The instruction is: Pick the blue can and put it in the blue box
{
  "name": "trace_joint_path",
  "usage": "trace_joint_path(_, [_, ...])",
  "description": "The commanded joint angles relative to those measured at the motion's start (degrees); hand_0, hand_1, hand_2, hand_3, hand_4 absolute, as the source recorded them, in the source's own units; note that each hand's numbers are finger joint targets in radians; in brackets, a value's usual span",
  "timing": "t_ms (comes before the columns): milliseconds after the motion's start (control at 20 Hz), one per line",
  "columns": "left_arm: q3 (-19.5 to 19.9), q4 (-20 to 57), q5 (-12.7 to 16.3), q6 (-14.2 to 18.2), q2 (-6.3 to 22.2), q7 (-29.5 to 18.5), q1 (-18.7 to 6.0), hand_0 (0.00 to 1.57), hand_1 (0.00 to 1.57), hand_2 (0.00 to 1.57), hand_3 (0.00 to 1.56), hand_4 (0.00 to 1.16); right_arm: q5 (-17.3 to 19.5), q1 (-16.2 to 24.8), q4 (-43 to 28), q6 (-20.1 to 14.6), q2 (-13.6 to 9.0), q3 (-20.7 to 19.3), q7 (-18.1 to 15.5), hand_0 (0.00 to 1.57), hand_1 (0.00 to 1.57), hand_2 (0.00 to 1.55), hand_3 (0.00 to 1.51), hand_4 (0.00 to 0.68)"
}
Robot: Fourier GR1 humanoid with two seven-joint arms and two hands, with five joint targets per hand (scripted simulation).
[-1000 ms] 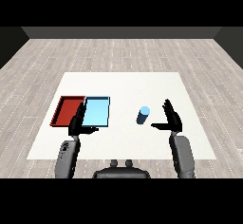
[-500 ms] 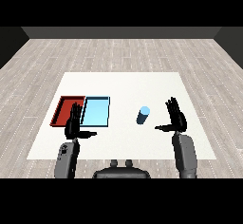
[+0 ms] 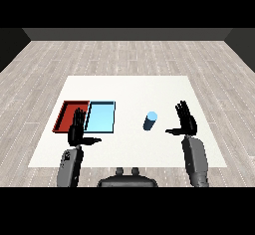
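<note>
The blue can (image 3: 150, 121) stands upright on the white table (image 3: 129, 92), right of the middle. My right hand (image 3: 186, 121) is open a short way to the can's right, fingers straight and thumb pointing toward it, with a gap between them. The light blue tray (image 3: 101, 117) lies to the can's left, with nothing in it. My left hand (image 3: 77, 129) is open near the tray's front left corner, over the seam between the two trays.
A red tray (image 3: 69, 114) lies against the left side of the light blue tray. Both trays sit on the table's left half. Grey wooden floor surrounds the table.
My right hand has drifted slightly outward and its fingers have straightened upward. The can and my left hand have stayed where they were.
</note>
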Motion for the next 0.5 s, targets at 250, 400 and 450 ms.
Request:
trace_joint_path(250, [-0.6,-1.8,0.9,0.2,-0.7,1.6,0.3,0.00,0.00,0.00,0.00,0.00,0.2,-5.3,8.1,-2.0,2.7,1.5,0.9,0.00,0.00,0.00,0.00,0.000])
trace_joint_path(400, [0.9,0.7,0.7,0.0,0.5,0.1,-0.9,0.00,0.00,0.00,0.00,0.00,-3.1,-6.5,9.2,0.9,-2.0,-2.0,2.6,0.00,0.00,0.00,0.00,0.000])
trace_joint_path(450, [2.0,5.9,0.6,0.1,0.3,-2.8,-3.8,0.00,0.00,0.00,0.00,0.00,-0.6,-5.6,12.5,-0.9,1.4,-0.1,-1.1,0.00,0.00,0.00,0.00,0.000])
